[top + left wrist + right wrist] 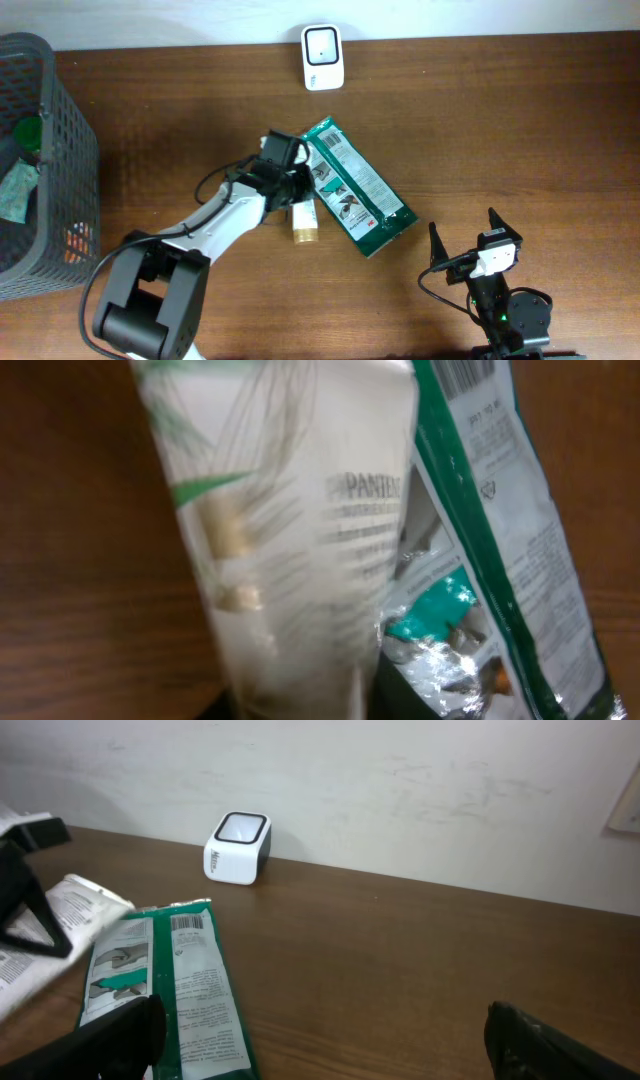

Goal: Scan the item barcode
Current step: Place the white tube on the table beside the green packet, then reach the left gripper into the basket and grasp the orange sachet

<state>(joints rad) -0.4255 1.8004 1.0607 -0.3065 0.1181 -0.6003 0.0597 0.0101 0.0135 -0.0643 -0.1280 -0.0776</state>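
Note:
A white tube (304, 216) with a tan cap is just above the wooden table, its flat end between my left gripper's fingers. In the left wrist view the tube (290, 540) fills the frame between the jaws, and their hold on it does not show. A green and white packet (356, 188) lies right beside the tube, with its barcode (185, 925) facing up. The white scanner (322, 57) stands at the table's far edge, well apart from both. My right gripper (462, 222) hangs open and empty near the front right; the right wrist view shows its fingers (520, 1035) spread wide.
A dark mesh basket (62, 120) holding several items stands at the left edge. A white wall (400, 790) rises right behind the scanner (238, 847). Bare wood lies between the packet (190, 1000) and the scanner.

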